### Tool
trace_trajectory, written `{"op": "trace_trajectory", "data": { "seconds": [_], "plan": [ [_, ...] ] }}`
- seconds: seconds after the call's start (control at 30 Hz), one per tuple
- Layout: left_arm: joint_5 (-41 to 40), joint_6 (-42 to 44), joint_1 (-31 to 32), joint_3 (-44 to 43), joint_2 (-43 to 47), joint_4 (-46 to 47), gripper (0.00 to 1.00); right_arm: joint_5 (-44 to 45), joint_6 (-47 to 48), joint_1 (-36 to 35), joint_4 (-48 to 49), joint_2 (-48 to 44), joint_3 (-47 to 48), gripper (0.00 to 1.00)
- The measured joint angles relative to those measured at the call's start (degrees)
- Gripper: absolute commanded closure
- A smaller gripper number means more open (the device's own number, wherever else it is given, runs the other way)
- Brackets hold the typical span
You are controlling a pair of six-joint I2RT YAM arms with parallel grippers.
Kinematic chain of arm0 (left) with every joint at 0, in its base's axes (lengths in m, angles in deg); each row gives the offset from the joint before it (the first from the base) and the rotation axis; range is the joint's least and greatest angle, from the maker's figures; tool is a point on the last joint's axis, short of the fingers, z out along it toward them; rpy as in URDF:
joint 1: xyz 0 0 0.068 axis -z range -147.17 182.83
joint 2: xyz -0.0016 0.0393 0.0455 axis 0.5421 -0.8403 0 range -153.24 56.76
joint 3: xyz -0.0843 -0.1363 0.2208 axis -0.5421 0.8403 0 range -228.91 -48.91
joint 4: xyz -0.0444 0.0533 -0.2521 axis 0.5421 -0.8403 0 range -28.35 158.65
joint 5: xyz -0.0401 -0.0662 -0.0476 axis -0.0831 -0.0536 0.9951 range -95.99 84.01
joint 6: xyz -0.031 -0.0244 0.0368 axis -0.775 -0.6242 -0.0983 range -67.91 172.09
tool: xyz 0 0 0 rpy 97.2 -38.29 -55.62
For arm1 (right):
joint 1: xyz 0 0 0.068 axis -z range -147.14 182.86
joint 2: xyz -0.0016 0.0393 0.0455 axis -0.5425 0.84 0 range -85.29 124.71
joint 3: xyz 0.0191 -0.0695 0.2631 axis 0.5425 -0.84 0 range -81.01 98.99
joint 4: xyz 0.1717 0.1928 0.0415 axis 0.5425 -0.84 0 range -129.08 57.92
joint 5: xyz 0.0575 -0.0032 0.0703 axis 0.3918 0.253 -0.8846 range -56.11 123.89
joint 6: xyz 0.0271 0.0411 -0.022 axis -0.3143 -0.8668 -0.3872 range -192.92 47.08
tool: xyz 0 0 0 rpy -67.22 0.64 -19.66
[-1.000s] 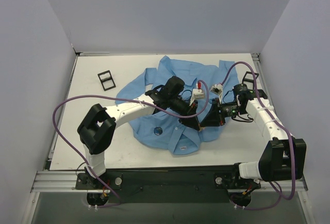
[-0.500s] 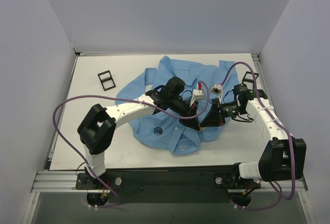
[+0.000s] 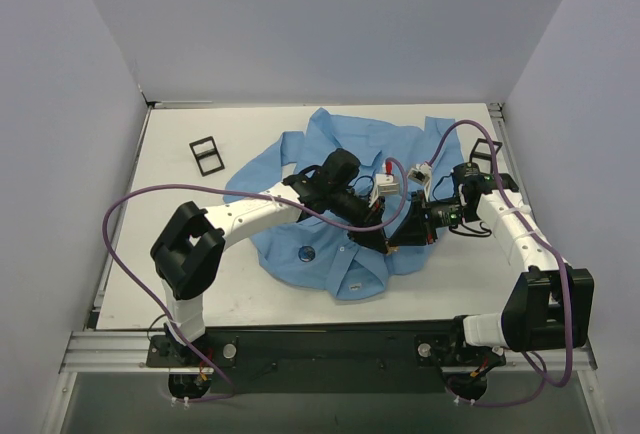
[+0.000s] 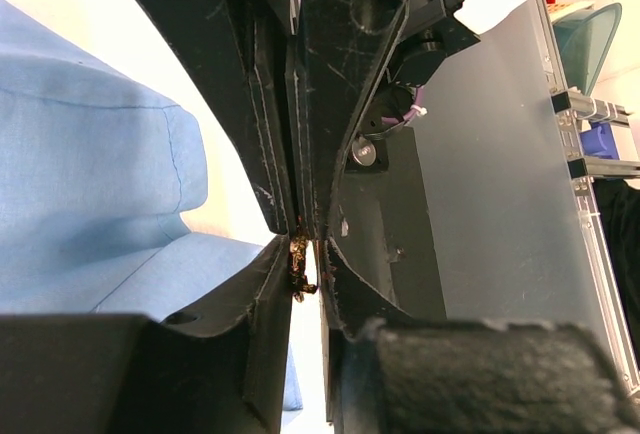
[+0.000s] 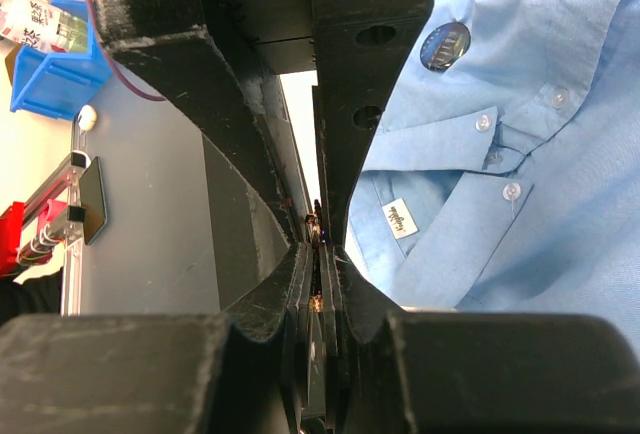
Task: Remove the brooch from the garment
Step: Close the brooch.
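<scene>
The garment covers a white, pale-walled table; right jaws pressed together (left jaws unclear).

Light blue shirt, crumpled, dark-blue round badge (tiny) on its front

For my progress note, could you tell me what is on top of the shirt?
A round badge sits on the shirt, uncovered. The left arm and right arm hide whatever lies beneath them.

Round badge on the garment (near-left part); 1 frame lies left of it, 1 frame right
</scene>
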Motion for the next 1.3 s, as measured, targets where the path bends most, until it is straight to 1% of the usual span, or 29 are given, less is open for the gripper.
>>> {"op": "trace_trajectory", "data": {
  "seconds": [0.07,0.2,0.3,0.43,0.63,0.8,1.0,1.2,1.3],
  "plan": [
    [0.07,0.35,0.02,-0.11,0.0,-0.28,0.69,0.0,-0.02,0.0,0.0,0.0,0.0,1.0],
    [0.57,2.19,0.26,-0.5,0.0,-2.01,0.65,-0.81,-0.13,0.0,0.0,0.0,0.0,1.0],
    [1.07,3.39,0.46,-0.7,0.0,-3.58,0.64,-1.27,-0.15,0.0,0.0,0.0,0.0,1.0],
    [1.68,4.42,0.61,-0.85,0.0,-4.55,0.64,-1.51,-0.17,0.0,-0.2,0.0,0.0,1.0],
    [3.52,3.69,-0.31,-0.94,0.0,-4.66,0.65,-2.12,-0.17,0.02,-0.33,0.0,0.0,1.0],
    [5.25,1.49,-1.66,-0.92,0.0,-2.89,0.65,-2.1,-0.17,0.02,-0.33,0.0,0.0,1.0],
    [6.75,-2.1,-2.75,0.31,0.11,1.36,0.65,-2.1,-0.15,0.02,-0.33,0.0,0.0,1.0],
    [7.1,-4.61,-2.91,1.27,0.11,3.56,0.7,-2.1,-0.15,0.02,-0.31,0.0,0.0,1.0],
    [7.15,-5.11,-2.91,1.27,0.11,4.42,0.71,-2.08,-0.15,0.0,-0.31,0.0,0.0,1.0]
  ]
}}
